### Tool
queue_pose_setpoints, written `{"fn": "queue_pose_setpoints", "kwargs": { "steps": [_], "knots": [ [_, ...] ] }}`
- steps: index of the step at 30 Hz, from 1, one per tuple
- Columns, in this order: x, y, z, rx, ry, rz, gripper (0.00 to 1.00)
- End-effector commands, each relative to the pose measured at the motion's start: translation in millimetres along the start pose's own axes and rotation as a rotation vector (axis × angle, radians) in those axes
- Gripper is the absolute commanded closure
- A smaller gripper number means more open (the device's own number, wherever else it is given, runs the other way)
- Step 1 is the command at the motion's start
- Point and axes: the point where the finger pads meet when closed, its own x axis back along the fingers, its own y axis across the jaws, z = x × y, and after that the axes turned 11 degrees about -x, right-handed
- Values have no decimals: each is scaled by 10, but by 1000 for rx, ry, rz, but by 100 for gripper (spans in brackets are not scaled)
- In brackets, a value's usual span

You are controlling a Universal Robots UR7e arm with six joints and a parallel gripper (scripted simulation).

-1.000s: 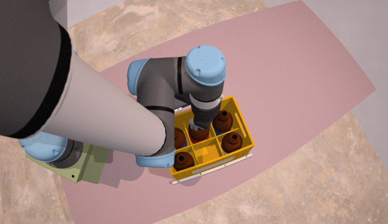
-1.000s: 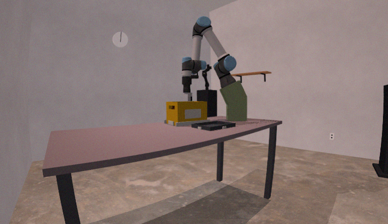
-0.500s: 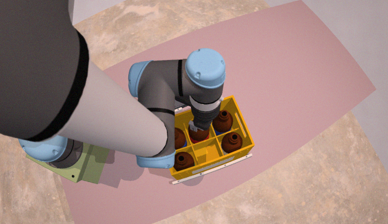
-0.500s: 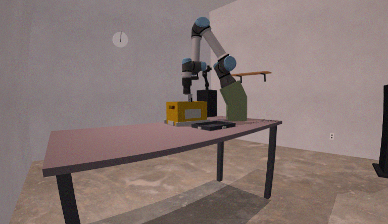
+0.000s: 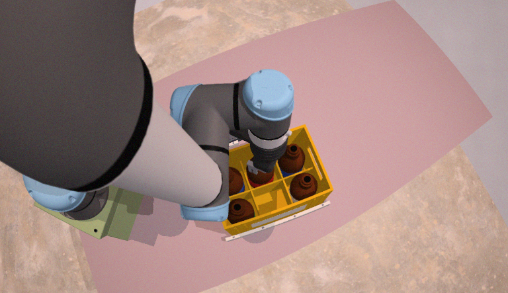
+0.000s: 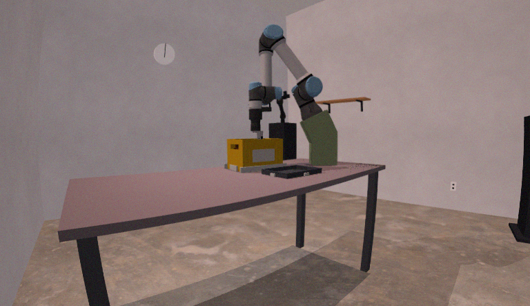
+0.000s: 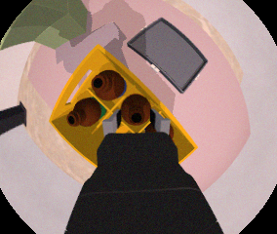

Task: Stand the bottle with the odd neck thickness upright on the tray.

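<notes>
A yellow crate [image 5: 277, 184] stands on the pink table and holds brown bottles in its cells. My gripper [image 5: 260, 170] is open and hangs straight down over the bottle [image 5: 260, 177] in the middle back cell, its fingers at the level of the bottle's neck with the neck between them. In the wrist view the fingers stand on either side of that bottle's top [image 7: 137, 109]. Other bottles stand at the right back [image 5: 292, 159], right front [image 5: 303, 186], left front [image 5: 240, 209] and left back [image 5: 234, 180]. The dark tray [image 6: 291, 170] lies beside the crate, and shows in the wrist view [image 7: 168, 54].
The middle front cell of the crate [image 5: 270, 198] holds no bottle. The arm's green base [image 6: 321, 137] stands behind the tray. A black box [image 6: 283, 135] stands behind the crate. The arm hides part of the crate in the overhead view.
</notes>
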Motion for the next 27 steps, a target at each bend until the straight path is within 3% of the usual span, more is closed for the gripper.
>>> {"fn": "queue_pose_setpoints", "kwargs": {
  "steps": [1, 27],
  "knots": [
    [-56, 19, -42, -3, -7, -5, 0],
    [-134, 18, -36, -3, -7, -5, 0]
  ]
}}
